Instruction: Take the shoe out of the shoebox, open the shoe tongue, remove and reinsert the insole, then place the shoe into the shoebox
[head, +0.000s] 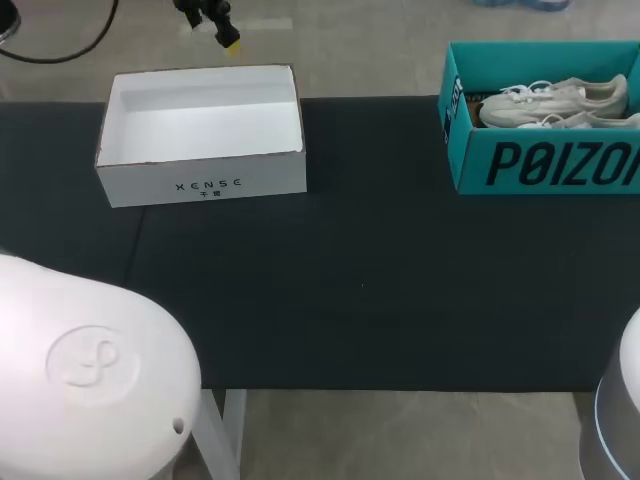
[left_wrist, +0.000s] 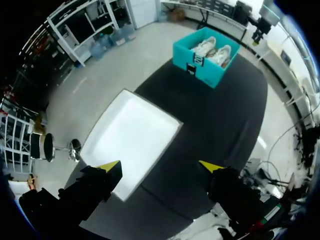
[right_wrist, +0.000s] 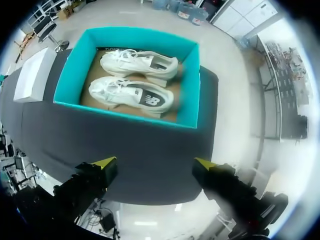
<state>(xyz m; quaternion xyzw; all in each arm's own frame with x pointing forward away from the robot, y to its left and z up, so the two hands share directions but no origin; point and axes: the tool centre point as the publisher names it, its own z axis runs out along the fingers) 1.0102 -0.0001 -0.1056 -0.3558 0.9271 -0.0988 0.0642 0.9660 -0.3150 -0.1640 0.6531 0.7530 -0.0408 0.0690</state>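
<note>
While in shoebox (right_wrist: 190, 85), shoes (right_wrist: 131, 92) beyond right gripper (right_wrist: 155, 163)

Large dark block lettering across front wall of teal cardboard shoebox (head: 545, 165). Small dark lettering, with tinier line beneath, on front wall of white cardboard box (head: 200, 182). Letter logo, seemingly, on insole of white lace-up shoe (right_wrist: 131, 94).

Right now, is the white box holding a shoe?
No, the white box shows only bare floor; both shoes lie in the teal shoebox.
</note>
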